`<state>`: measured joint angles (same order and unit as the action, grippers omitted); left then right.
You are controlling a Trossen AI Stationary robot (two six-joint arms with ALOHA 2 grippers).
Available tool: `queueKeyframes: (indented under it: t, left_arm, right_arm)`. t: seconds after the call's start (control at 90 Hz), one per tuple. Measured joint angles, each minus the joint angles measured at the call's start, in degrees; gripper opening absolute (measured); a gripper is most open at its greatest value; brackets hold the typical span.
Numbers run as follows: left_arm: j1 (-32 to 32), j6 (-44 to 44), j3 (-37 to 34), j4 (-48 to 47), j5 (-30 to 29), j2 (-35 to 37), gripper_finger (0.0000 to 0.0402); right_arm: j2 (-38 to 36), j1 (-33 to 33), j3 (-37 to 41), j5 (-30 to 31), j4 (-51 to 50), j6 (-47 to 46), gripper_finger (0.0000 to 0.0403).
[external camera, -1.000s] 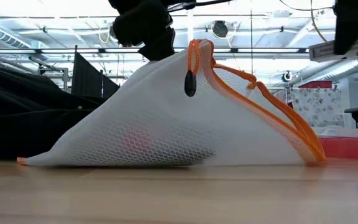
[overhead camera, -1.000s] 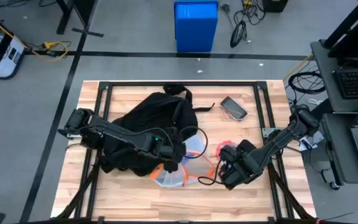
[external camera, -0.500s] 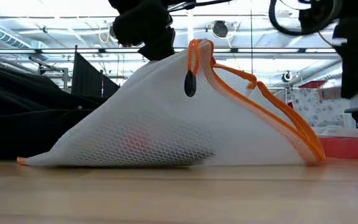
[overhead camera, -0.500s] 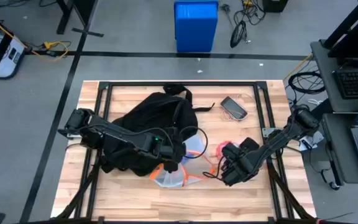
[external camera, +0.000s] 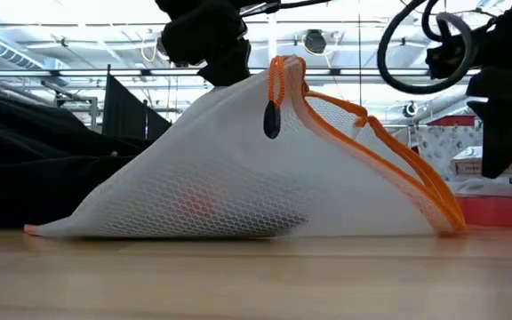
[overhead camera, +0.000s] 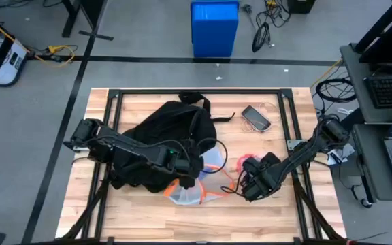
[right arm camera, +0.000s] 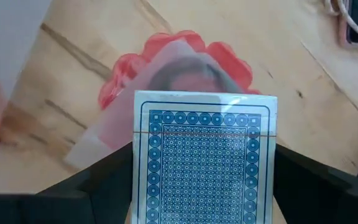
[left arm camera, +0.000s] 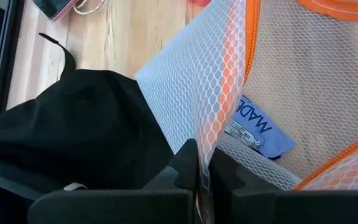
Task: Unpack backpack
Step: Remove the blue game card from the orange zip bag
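The black backpack lies on the table's left half. A white mesh bag with orange trim stands beside it near the front edge, pulled up into a tent shape. My left gripper is shut on the bag's top. A blue label shows through the mesh. My right gripper, right of the bag, is shut on a blue patterned card box. It hovers over a red thing in clear wrap. My left gripper pinches the mesh bag's netting between its two fingers, beside the orange-trimmed edge, coming from above. One layer or several, I cannot tell. The bag's top is drawn up taut while its bottom edge rests on the table. My right gripper pinches the card box by its two long sides between its two fingers, the patterned face toward the wrist camera. The box reaches out past the fingertips, above the table and the red thing.
A phone with a cable lies at the far right of the table. The black metal frame runs around the tabletop. A blue bin stands on the floor beyond the far edge.
My right gripper has come lower with the card box and shifted slightly toward the mesh bag. My left gripper and the bag have kept still.
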<state>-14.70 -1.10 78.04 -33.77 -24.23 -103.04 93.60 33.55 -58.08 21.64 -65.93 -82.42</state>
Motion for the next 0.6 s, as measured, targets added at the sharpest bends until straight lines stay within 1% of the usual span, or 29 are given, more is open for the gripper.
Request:
queueKeyframes:
  t: [0.144,0.3,0.6]
  left_arm:
    - [0.0,0.0,0.0,0.2,0.0,0.0,0.0]
    - [0.0,0.0,0.0,0.2,0.0,0.0,0.0]
    - [0.0,0.0,0.0,0.2,0.0,0.0,0.0]
  right_arm:
    - [0.0,-0.8,0.1,2.3,0.0,0.6,0.0302]
    - [0.0,-1.4,0.1,2.3,2.0,2.1,0.0302]
    - [0.0,-1.3,0.1,2.3,1.8,3.1,0.0302]
